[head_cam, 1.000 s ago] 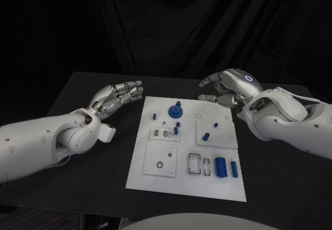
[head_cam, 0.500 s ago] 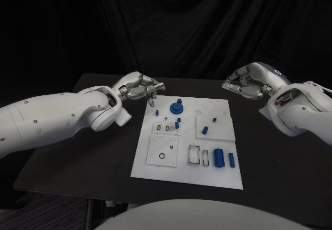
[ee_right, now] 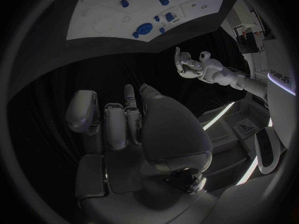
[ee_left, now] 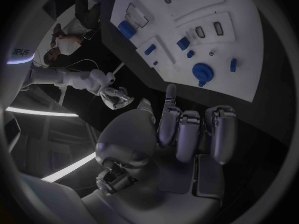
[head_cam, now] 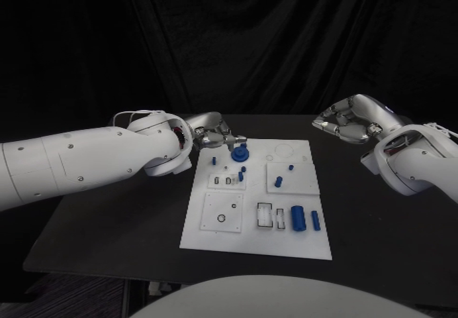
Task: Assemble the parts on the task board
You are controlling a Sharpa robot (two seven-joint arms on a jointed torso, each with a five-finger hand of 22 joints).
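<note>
The white task board [head_cam: 257,242] lies mid-table, also seen in the left wrist view [ee_left: 243,45] and the right wrist view [ee_right: 99,10]. A blue round part with a knob [head_cam: 239,154] [ee_left: 202,73] [ee_right: 144,28] stands near its far edge. Two blue cylinders [head_cam: 298,216] lie at the near right, and small blue pegs [head_cam: 278,180] stand in the middle. My left hand [head_cam: 215,138] [ee_left: 181,134] hovers at the board's far left corner, just left of the round part, fingers curled on nothing. My right hand [head_cam: 348,122] [ee_right: 131,129] hangs beyond the far right corner, fingers curled in, holding nothing.
The black table [head_cam: 114,225] spreads out on both sides of the board, with a dark curtain behind it. My left forearm [head_cam: 86,162] stretches over the table's left side. My right forearm [head_cam: 415,162] lies over its right side.
My left hand has moved right to the board's far left corner and curled its fingers. My right hand has drawn back off the board's far edge to the right.
</note>
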